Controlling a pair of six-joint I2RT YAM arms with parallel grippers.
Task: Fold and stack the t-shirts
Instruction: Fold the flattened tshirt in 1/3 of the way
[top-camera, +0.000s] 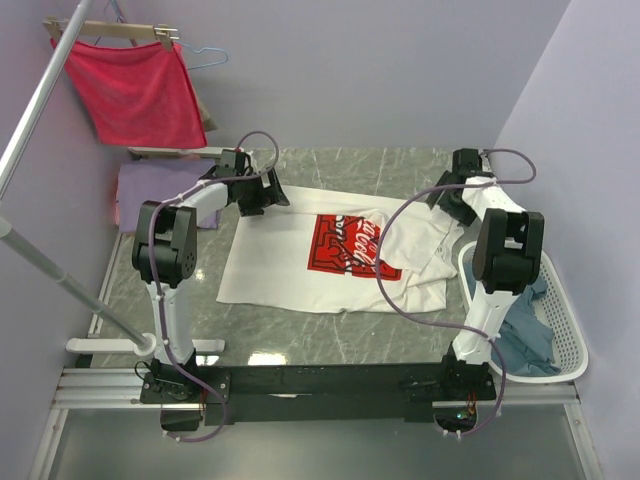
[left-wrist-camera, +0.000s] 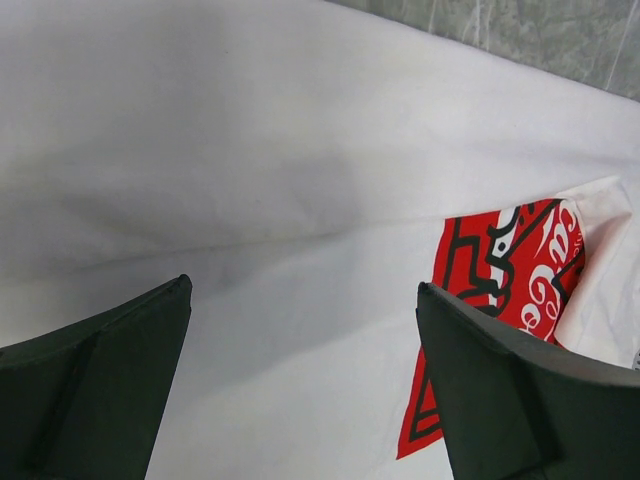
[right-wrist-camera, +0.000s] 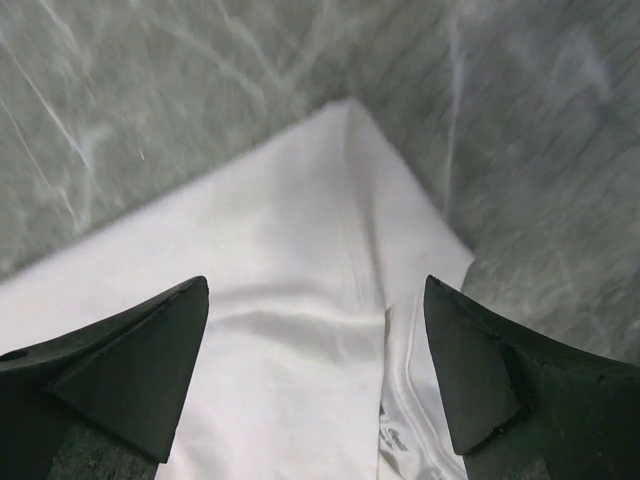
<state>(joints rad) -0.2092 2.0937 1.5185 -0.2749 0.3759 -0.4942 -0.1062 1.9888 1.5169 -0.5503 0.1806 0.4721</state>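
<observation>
White t-shirt (top-camera: 285, 270) on table (top-camera: 400, 165); red print (top-camera: 345, 245) partly folded, script lettering unreadable.

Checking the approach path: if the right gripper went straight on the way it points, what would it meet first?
Most likely the white t-shirt, near its corner on the table; the open right gripper has nothing nearer.

The white t-shirt (top-camera: 290, 265) lies spread on the marble table (top-camera: 330, 325), its right side folded over the red print (top-camera: 340, 248). The left gripper (top-camera: 272, 196) sits at its far left edge, the right gripper (top-camera: 448, 198) at its far right corner, perhaps touching cloth. A grey-blue t-shirt (top-camera: 528, 335) lies in the white basket (top-camera: 574, 348), a lavender t-shirt (top-camera: 155, 188) far left
</observation>
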